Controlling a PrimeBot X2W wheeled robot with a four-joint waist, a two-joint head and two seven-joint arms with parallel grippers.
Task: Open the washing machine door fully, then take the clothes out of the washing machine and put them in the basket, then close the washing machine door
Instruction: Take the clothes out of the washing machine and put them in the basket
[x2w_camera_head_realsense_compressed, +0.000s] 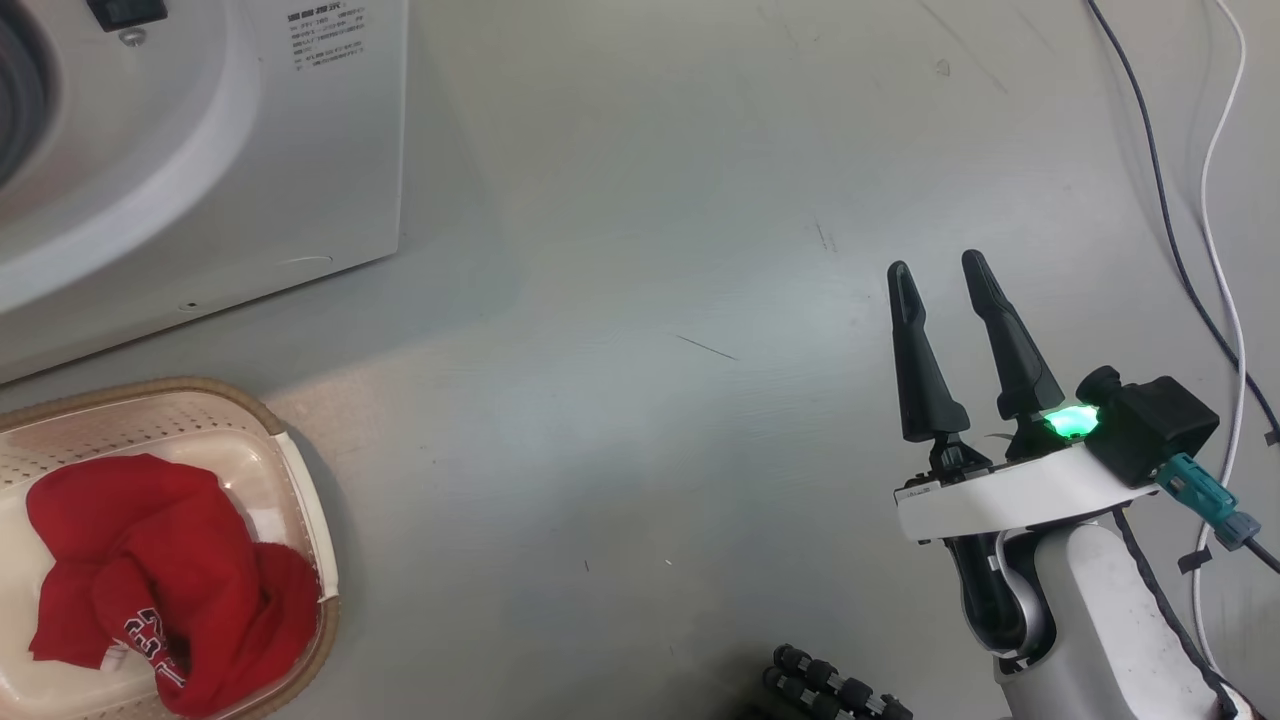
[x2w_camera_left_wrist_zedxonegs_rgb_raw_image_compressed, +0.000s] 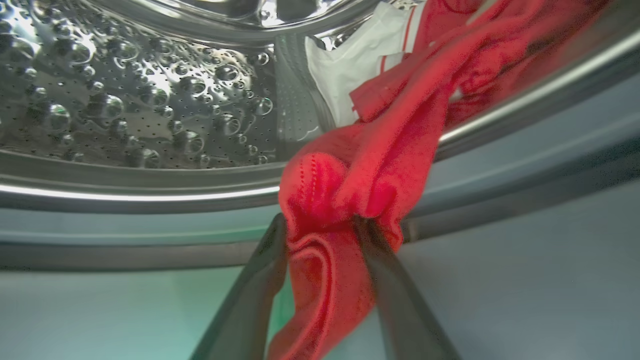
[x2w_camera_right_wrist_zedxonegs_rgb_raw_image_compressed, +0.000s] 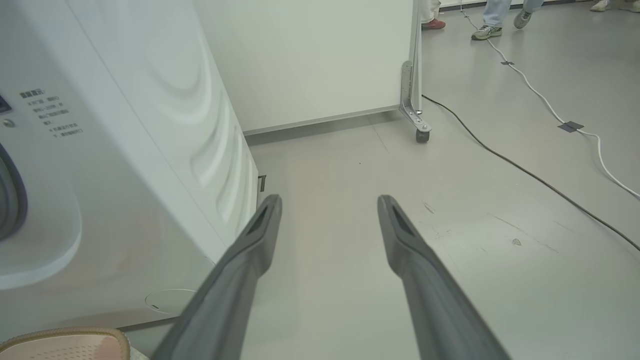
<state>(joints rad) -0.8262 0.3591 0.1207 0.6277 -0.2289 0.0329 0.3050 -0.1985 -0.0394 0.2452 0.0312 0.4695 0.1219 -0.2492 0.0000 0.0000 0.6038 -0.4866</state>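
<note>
Listed left to right across head view.

Far left: washing machine (x2w_camera_head_realsense_compressed: 200, 150), white front, on grey floor (x2w_camera_head_realsense_compressed: 650, 400). Just below it, basket (x2w_camera_head_realsense_compressed: 300, 470), loaded with one red garment (x2w_camera_head_realsense_compressed: 150, 560) bearing printed lettering.

Logged left gripper (x2w_camera_left_wrist_zedxonegs_rgb_raw_image_compressed: 320, 222) at the drum mouth, clamped on a fold of a second red garment (x2w_camera_left_wrist_zedxonegs_rgb_raw_image_compressed: 390, 140). Traced that garment's long axis up and rightward from the gripper, over steel lip (x2w_camera_left_wrist_zedxonegs_rgb_raw_image_compressed: 150, 192), into drum (x2w_camera_left_wrist_zedxonegs_rgb_raw_image_compressed: 125, 100), beside white cloth (x2w_camera_left_wrist_zedxonegs_rgb_raw_image_compressed: 350, 70). Judged the coming move as a pull outward, then down to the basket, with the left arm nearer.

Recorded right gripper (x2w_camera_head_realsense_compressed: 935, 263) well apart at right, over bare floor, fingers spread and empty. Far right: cables (x2w_camera_head_realsense_compressed: 1200, 250).

Took the grip and drum from left wrist view, and the basket's load from head view. Took the machine's side, wheeled panel (x2w_camera_right_wrist_zedxonegs_rgb_raw_image_compressed: 310, 60) and people's feet (x2w_camera_right_wrist_zedxonegs_rgb_raw_image_compressed: 487, 31) from right wrist view.
</note>
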